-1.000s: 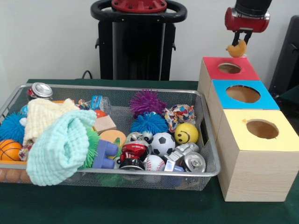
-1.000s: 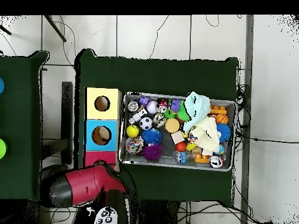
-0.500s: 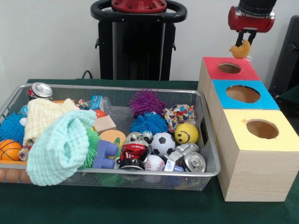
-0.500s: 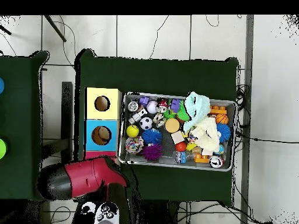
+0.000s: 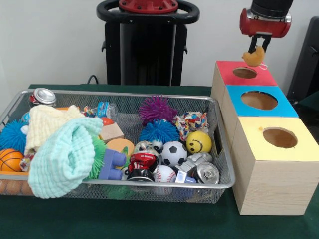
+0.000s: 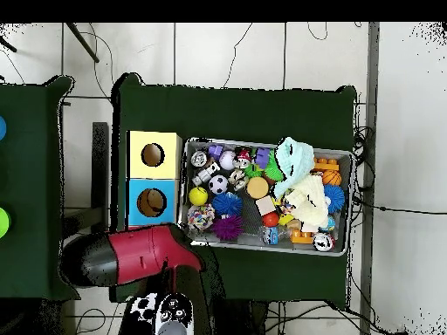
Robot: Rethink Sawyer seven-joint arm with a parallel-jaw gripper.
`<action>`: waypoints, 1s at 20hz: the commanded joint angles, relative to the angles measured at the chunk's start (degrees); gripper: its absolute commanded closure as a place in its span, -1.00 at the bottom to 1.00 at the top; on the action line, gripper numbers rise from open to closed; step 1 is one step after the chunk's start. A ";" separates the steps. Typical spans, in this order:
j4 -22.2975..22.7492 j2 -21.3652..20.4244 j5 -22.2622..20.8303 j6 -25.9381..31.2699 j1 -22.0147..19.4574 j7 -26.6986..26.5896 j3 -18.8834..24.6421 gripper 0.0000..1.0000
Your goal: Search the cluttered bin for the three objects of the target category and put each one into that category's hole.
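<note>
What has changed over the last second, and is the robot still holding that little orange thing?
Yes. The gripper stays shut on the orange toy above the red box. It drifted a little toward the picture's right and up, then came back lower over the hole. In the overhead view the red arm swung across and now covers that box. The bin and its contents stayed put.

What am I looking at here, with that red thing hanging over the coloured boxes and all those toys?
The red thing is a robot arm; its gripper pinches a small orange toy above the hole in the red-topped box. Next come a blue-topped box and a yellow-topped box. One picture faces the robot across the table; the other looks straight down, where the arm covers the red box. The wire bin holds balls, cans, cloths and blocks, such as a smiley ball and a soccer ball. The job is sorting toys into holes.
</note>
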 commanded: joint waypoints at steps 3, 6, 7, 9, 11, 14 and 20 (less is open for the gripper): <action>-2.01 3.50 1.24 1.44 -2.40 4.97 2.53 1.00; -1.13 4.00 0.99 -0.23 -2.83 4.68 2.75 1.00; -0.77 3.96 0.97 -0.60 -2.85 4.68 2.78 1.00; -0.62 3.80 0.79 -0.80 -3.00 4.55 2.68 1.00; -0.37 3.65 0.56 -1.24 -3.00 4.54 2.56 1.00; 0.58 3.77 0.11 -3.08 -2.93 4.75 2.43 1.00; 2.21 5.00 -0.97 -6.99 -3.22 4.87 2.27 1.00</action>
